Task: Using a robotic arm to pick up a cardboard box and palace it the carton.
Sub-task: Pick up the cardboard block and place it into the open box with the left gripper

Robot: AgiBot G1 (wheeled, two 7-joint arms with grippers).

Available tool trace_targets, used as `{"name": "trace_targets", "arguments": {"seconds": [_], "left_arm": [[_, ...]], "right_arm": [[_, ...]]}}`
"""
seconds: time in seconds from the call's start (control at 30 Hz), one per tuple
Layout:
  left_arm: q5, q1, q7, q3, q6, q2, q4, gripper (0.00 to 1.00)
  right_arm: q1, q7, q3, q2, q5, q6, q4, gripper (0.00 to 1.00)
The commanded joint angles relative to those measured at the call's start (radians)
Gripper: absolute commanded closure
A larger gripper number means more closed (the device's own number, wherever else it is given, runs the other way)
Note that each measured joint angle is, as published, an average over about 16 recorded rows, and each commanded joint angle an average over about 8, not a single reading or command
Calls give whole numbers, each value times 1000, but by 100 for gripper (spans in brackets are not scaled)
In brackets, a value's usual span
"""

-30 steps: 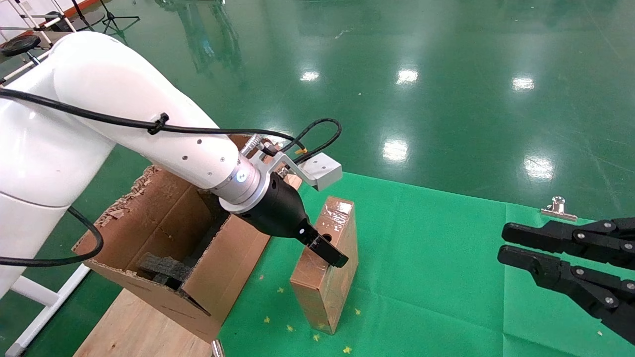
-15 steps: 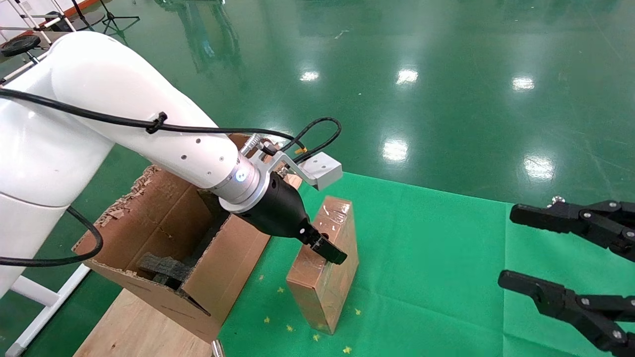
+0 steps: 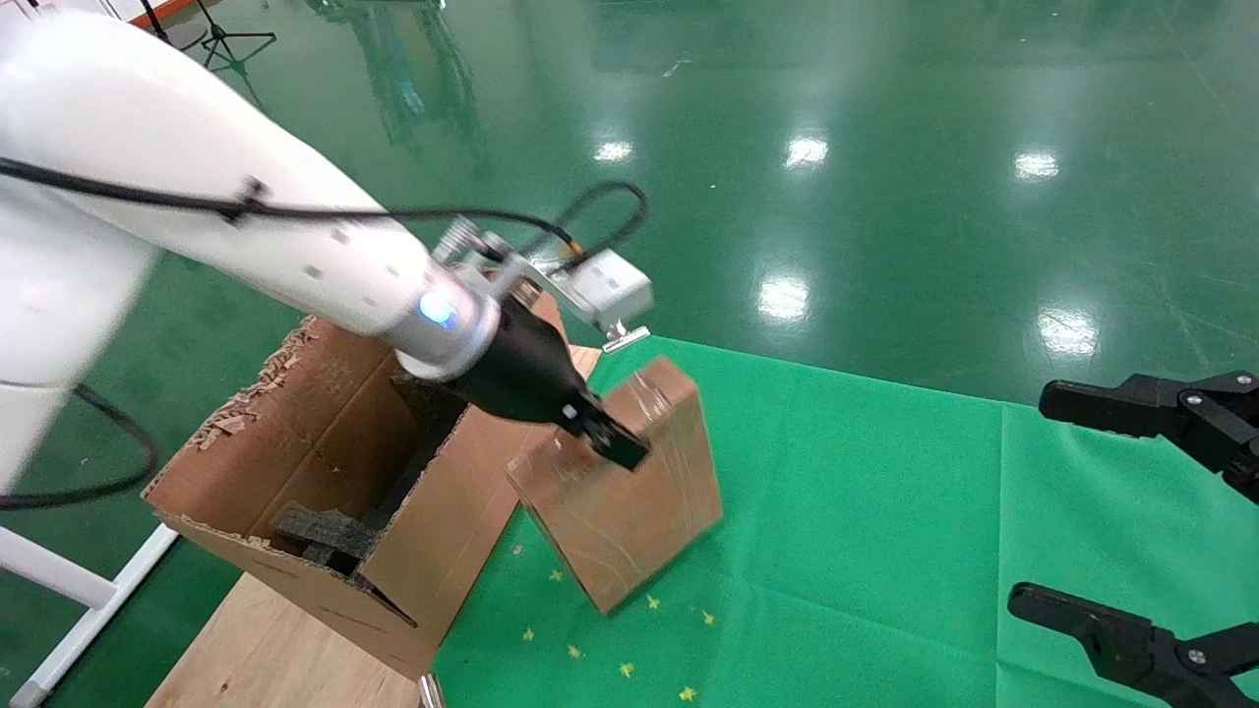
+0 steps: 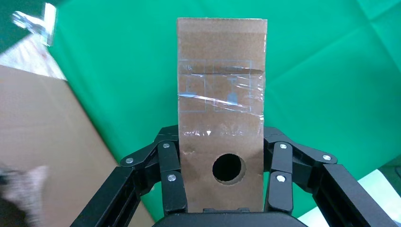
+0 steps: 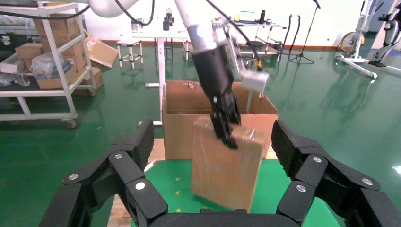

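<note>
The small taped cardboard box (image 3: 629,501) hangs tilted just above the green cloth, beside the carton's near wall. My left gripper (image 3: 610,438), on the white robotic arm, is shut on its upper end. In the left wrist view the fingers (image 4: 172,175) press both broad sides of the box (image 4: 222,94), with the round black hole between them. The large torn carton (image 3: 443,551) stands open to the left, dark foam (image 3: 325,531) inside. My right gripper (image 3: 1033,497) stays open at the right edge, well apart from the box (image 5: 227,170).
The carton (image 5: 179,127) rests on a wooden board (image 3: 285,649) beside the green cloth (image 3: 866,511). A silver clip (image 3: 625,339) sits at the cloth's far edge. A white frame leg (image 3: 59,580) is at the lower left. Shelves (image 5: 47,56) stand farther off.
My left gripper has lifted the box off the cloth, tilting it and carrying it left toward the carton. The right gripper's fingers have spread wider apart.
</note>
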Motion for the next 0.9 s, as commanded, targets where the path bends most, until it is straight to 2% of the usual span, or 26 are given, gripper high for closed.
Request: {"name": "trace_targets", "arguments": {"seconds": [0.03,0.3,0.5,0.7,0.9], "left_arm": [[-13,-15,25,-11,-4,-21,2,100],[-68,-182,228,-114,-24,-126,204,100],[-50,-332,387,-142,14,-167,407,100],[-3,-449,579,-111,56,-193,607,100],[67,-470,761,-34,55,-202,781,100]], "right_arm": [[0,0,0,0,0,0,0,0],[0,0,0,0,0,0,0,0],[0,0,0,0,0,0,0,0],[0,0,0,0,0,0,0,0],[0,0,0,0,0,0,0,0]]}}
